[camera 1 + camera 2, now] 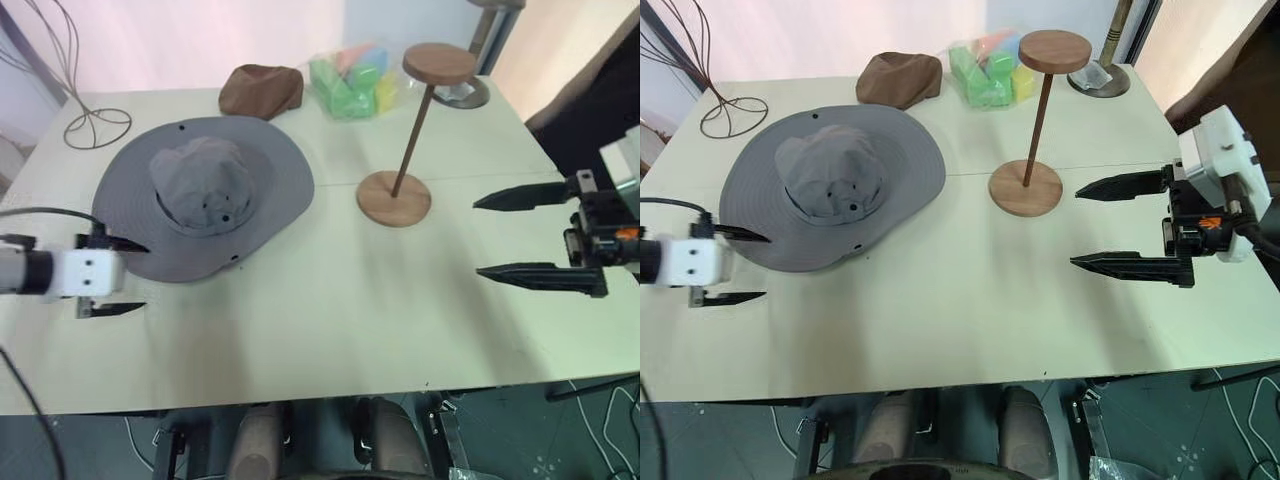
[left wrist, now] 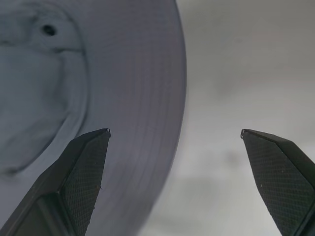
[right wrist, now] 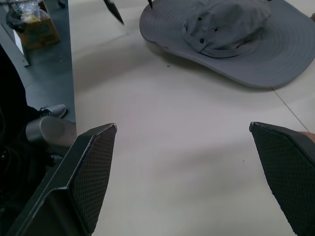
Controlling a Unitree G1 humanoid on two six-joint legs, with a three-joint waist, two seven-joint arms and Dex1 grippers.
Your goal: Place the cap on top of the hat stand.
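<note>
- Underneath everything lies a pale cream counter [image 1: 330, 330], flat and matte, with a faint seam running across its middle; dark floor and loose cables show past its near edge.
- At the far left corner stands a thin wire stand [image 1: 95, 125], its round loop base on the counter.
- Low on the left, the left pincer [image 1: 128, 278] has its two black fingers spread wide, one tip over the cap's brim edge, the other over bare counter.
- Flat on the left half lies the cap [image 1: 205, 195], grey fabric with a wide floppy round brim, a soft crumpled crown and small eyelets.
- Behind it sits a small brown cap [image 1: 262, 90], then a clear bag of coloured blocks [image 1: 350, 82].
- Right of centre stands the hat stand [image 1: 410, 140], smooth brown wood: round base, thin leaning pole, bare top disc, well apart from the cap.
- On the right, the right pincer [image 1: 500, 235] hangs with its ridged fingers wide apart, holding nothing.
</note>
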